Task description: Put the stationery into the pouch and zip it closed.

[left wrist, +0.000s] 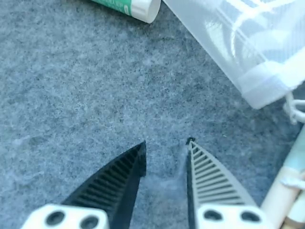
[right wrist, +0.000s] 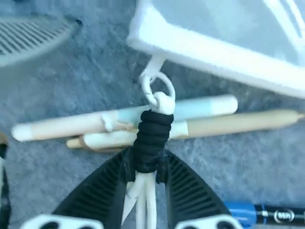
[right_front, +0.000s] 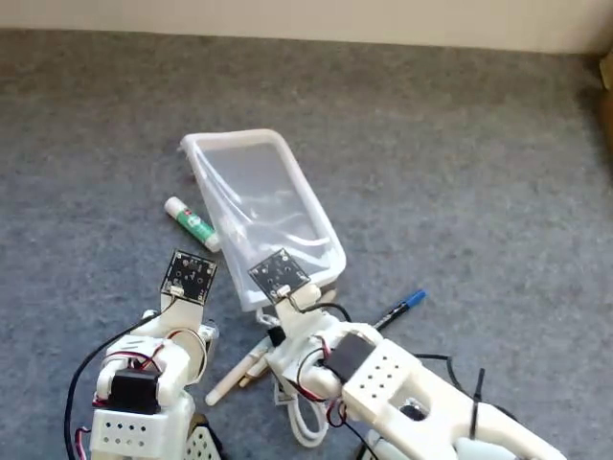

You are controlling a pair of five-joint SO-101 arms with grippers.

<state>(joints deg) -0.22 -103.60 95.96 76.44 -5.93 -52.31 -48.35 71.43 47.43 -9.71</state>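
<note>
Right wrist view: the right gripper (right wrist: 146,160) is shown clamped on the pull cord (right wrist: 151,138) of the pouch (right wrist: 214,47), set just to its near side, pens (right wrist: 200,107) laid crosswise beneath. The left gripper (left wrist: 167,142), jaws parted, is placed nearer the glue stick (left wrist: 128,5).

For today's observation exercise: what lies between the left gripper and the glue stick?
Bare grey carpet separates left gripper from glue stick, per left wrist view.

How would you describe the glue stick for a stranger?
Find the clear white-edged pouch on the grey carpet. Beside its long side away from the blue pen lies the glue stick. It alone is short and stubby, white with a green label.
</note>
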